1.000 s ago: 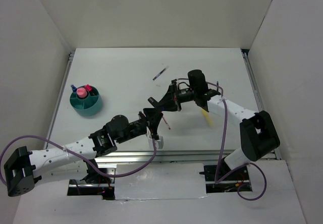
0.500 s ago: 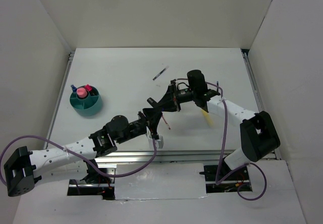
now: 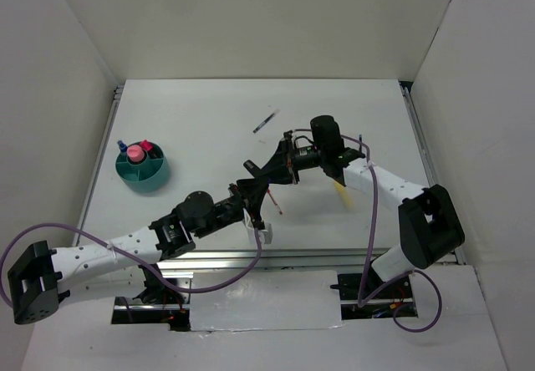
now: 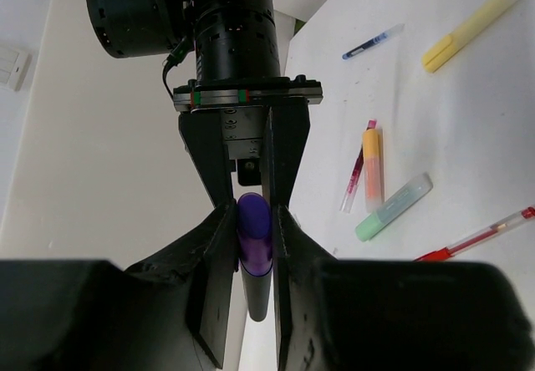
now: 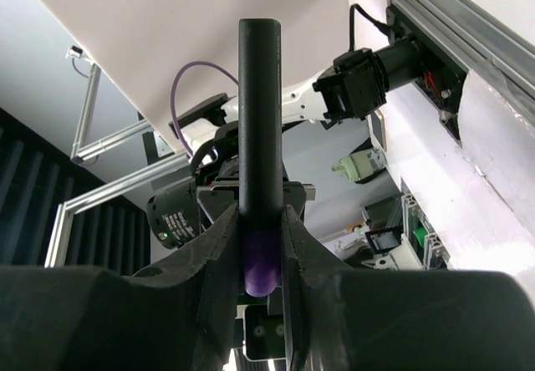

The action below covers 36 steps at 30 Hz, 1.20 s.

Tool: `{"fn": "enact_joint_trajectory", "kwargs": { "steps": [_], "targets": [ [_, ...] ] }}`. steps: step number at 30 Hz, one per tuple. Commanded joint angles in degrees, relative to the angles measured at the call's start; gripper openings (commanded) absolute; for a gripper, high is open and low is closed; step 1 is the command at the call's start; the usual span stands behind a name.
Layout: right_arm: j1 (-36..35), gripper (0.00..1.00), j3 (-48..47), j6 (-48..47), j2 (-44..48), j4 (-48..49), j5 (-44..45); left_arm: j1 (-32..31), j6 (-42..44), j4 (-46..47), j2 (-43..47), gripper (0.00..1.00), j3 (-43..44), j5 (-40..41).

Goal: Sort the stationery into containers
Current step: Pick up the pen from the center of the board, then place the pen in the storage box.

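No text, brand, number or sign can be read anywhere. The purple-black marker [image 4: 253, 254] shows a plain barrel. On the desk [image 4: 468, 120], the yellow highlighter [image 4: 472, 18], orange highlighter [image 4: 373, 166], pastel green highlighter [image 4: 394, 207] and red pen [image 4: 481, 231] carry no legible print. The teal cup [image 3: 153, 180] is too small to show any marking.

**Your purple-black marker [image 4: 253, 258] is up off the table, pinched by both grippers near its purple end.**
Below it you have an orange highlighter [image 4: 372, 166] just beside a thin pink pen [image 4: 356, 179], a pastel green highlighter [image 4: 394, 207], a red pen [image 4: 476, 237], a yellow highlighter [image 4: 475, 28] and a blue-tipped pen [image 4: 372, 43]. Your teal cup [image 3: 155, 183], well apart at the left, holds a pink-capped marker [image 3: 134, 151] and a blue-capped tube [image 3: 122, 145].
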<state>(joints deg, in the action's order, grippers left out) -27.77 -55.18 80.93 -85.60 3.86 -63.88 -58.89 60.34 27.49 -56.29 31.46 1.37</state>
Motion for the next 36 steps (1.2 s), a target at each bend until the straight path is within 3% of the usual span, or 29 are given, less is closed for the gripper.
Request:
{"fn": "enact_joint_trajectory", "kwargs": {
  "steps": [1, 3, 5, 7, 8, 10, 11, 14, 19, 26, 29, 30, 32, 36],
  "targets": [
    [-1.8, 0.0, -0.4, 0.6, 3.4, 2.1, -2.7, 0.9, 1.5, 3.6, -0.7, 0.25, -1.0, 2.5],
    [-1.8, 0.0, -0.2, 1.4, 3.5, 3.0, -2.7, 0.9, 1.7, 3.5, -0.7, 0.2, -1.1, 2.8],
    [-1.7, 0.07, 0.4, 2.0, 3.4, 4.8, -3.0, 0.8, 1.4, 2.6, -0.5, 0.1, -0.7, 2.9],
    [-1.5, 0.24, 1.0, 2.5, 3.3, 7.4, -3.4, 0.9, 0.3, 1.4, 0.3, 0.01, 0.3, 2.7],
    [-1.2, 0.45, 1.2, 2.9, 3.4, 8.2, -3.7, 0.7, -0.2, 0.4, 1.1, 0.0, 0.6, 2.2],
    [-0.3, 0.63, 1.5, 2.9, 3.8, 9.7, -4.1, 0.3, -1.1, -2.4, 2.6, 0.0, 1.3, 1.3],
    [0.0, 0.79, 1.5, 2.1, 4.0, 9.4, -4.2, -0.5, -1.5, -3.0, 3.3, 0.0, 1.3, 1.4],
    [1.1, 0.96, 0.8, -1.0, 4.7, 6.4, -3.8, -1.7, -2.4, -6.3, 5.2, 0.0, 2.4, 1.6],
    [4.1, 1.0, 0.0, -8.4, 5.0, -0.8, -2.2, -2.4, -6.7, -12.5, 7.1, 0.0, 5.7, 3.2],
    [13.7, 0.98, -11.1, -34.5, 3.7, -24.0, 5.4, 1.0, -25.2, -21.7, 6.6, 0.0, 15.4, 8.7],
    [15.9, 0.98, -13.1, -38.6, 5.1, -26.1, 6.6, 9.4, -35.0, -26.5, 4.0, 0.0, 21.5, 7.1],
    [16.4, 0.97, -13.5, -39.0, 5.2, -26.2, 6.7, 15.3, -37.4, -27.3, 3.3, 0.0, 24.3, 6.1],
    [17.7, 0.97, -14.3, -39.4, 5.1, -25.9, 6.7, 21.7, -43.4, -29.0, 0.9, 0.0, 26.5, 1.6],
    [18.9, 0.97, -16.1, -39.9, 3.8, -26.1, 6.2, 41.8, -54.0, -25.9, -2.1, 0.0, 28.2, -10.9]
  ]
}}
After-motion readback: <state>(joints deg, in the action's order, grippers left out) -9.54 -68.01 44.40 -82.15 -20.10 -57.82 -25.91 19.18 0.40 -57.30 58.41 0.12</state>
